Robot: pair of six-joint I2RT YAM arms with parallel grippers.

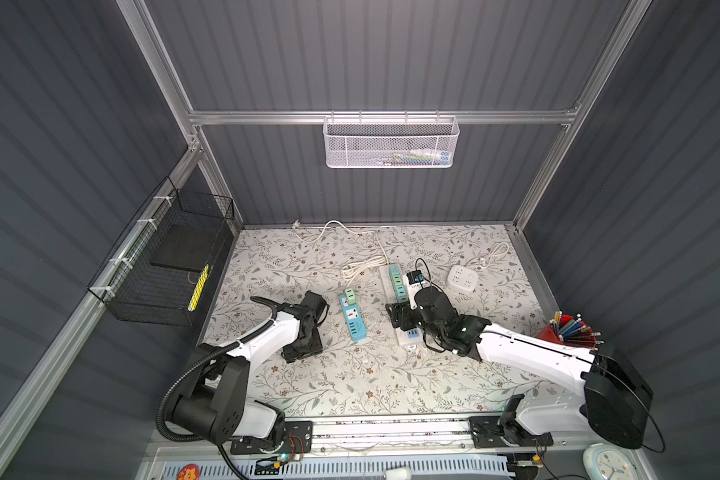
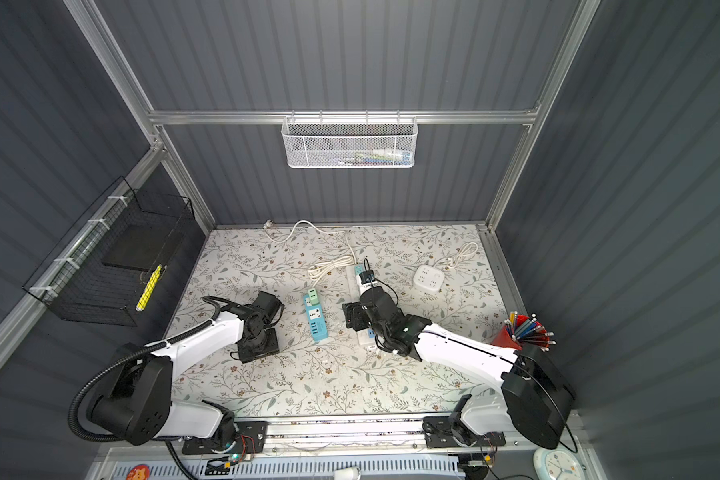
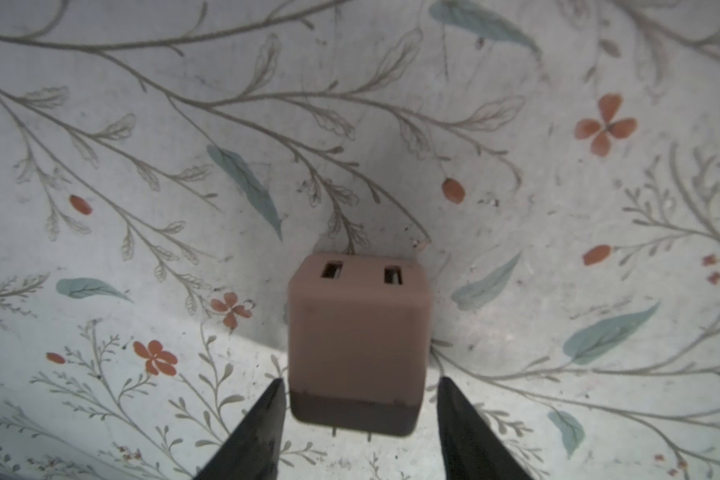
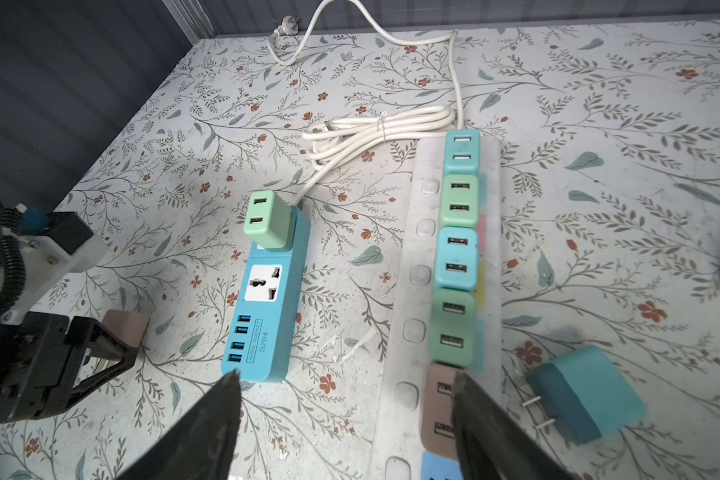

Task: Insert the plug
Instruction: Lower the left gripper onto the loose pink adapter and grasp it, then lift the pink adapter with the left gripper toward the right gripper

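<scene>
The brown USB charger plug (image 3: 358, 332) is seen lying on the floral table (image 3: 558, 208), its two ports turned toward the left wrist camera and its two prongs pointing away from it. It is flanked by the fingers of the left pincer (image 3: 358, 380), which are drawn in close to its sides; whether they already press on it cannot be told. In the top views the plug is hidden under that pincer, to the left of the blue power strip (image 1: 352, 318), in whose far end a green charger (image 4: 267, 220) is plugged. Further right a white power strip (image 4: 412, 291) is found, carrying a row of chargers, and over its near end the right pincer (image 4: 346, 376) is held wide apart with nothing in it. A loose teal charger (image 4: 587, 395) lies just beside that strip.
</scene>
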